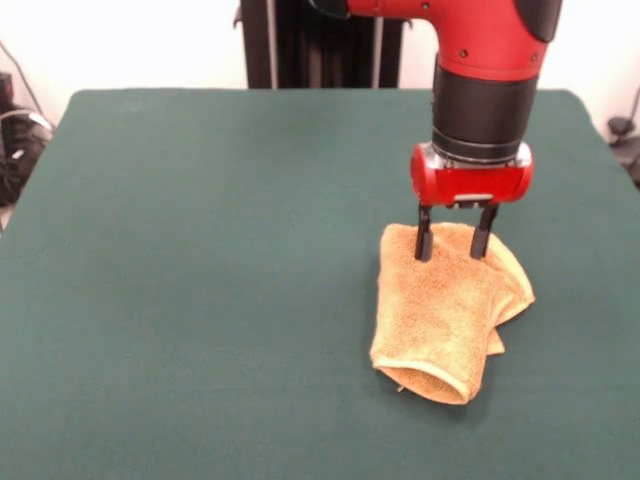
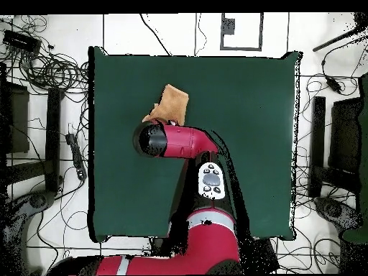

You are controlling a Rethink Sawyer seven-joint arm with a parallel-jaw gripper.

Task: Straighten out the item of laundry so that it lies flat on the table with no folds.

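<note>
The golden-orange towel (image 1: pixel 446 310) lies folded over on itself on the green table (image 1: pixel 200 280), right of centre in the front view. Its near end forms a rolled fold and a second layer sticks out at its right side. My gripper (image 1: pixel 452 245) points straight down over the towel's far edge, its two black fingers (image 1: pixel 425 238) open and their tips at or touching the cloth, nothing held. In the overhead view the towel (image 2: pixel 171 102) shows partly beyond the arm's red head (image 2: pixel 169 139), which hides the gripper.
The table's far edge (image 1: pixel 300 92) is behind the arm and its right edge (image 1: pixel 610 160) is some way from the towel. Cables and stands (image 2: pixel 50 72) surround the table on the floor.
</note>
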